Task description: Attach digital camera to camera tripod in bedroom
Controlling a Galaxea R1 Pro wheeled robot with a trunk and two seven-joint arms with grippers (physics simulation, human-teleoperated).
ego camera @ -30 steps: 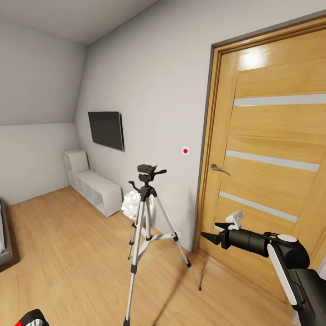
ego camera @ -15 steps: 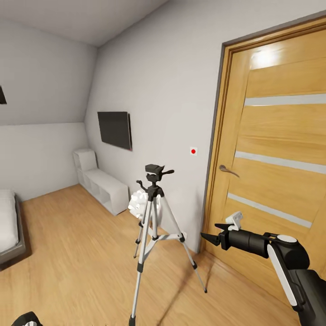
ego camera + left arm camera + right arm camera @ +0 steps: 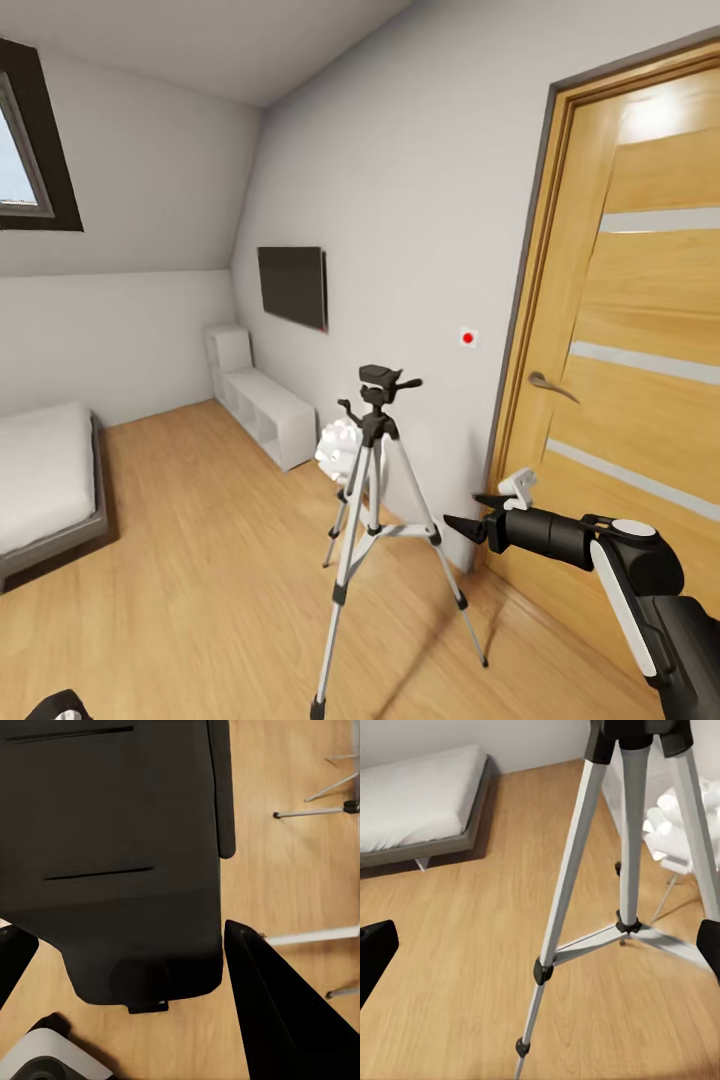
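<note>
Head view: right arm [image 3: 600,560] outstretched, level

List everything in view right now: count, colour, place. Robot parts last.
camera tripod: 1, silver legs, black head, standing on the wood floor near the door
globe lamp: 1, white, spiky, right behind the tripod
door: 1, light wood with grey stripes, shut, far right
TV: 1, black, on the grey wall
shelf unit: 1, white, low, along that wall
bed: 1, white on grey base, far left
skylight: 1, dark-framed, upper left
wall button: 1, red dot, beside door frame
digital camera: 1, black, between the left jaws
right gripper: 1, black, jaws apart, empty, beside tripod
</note>
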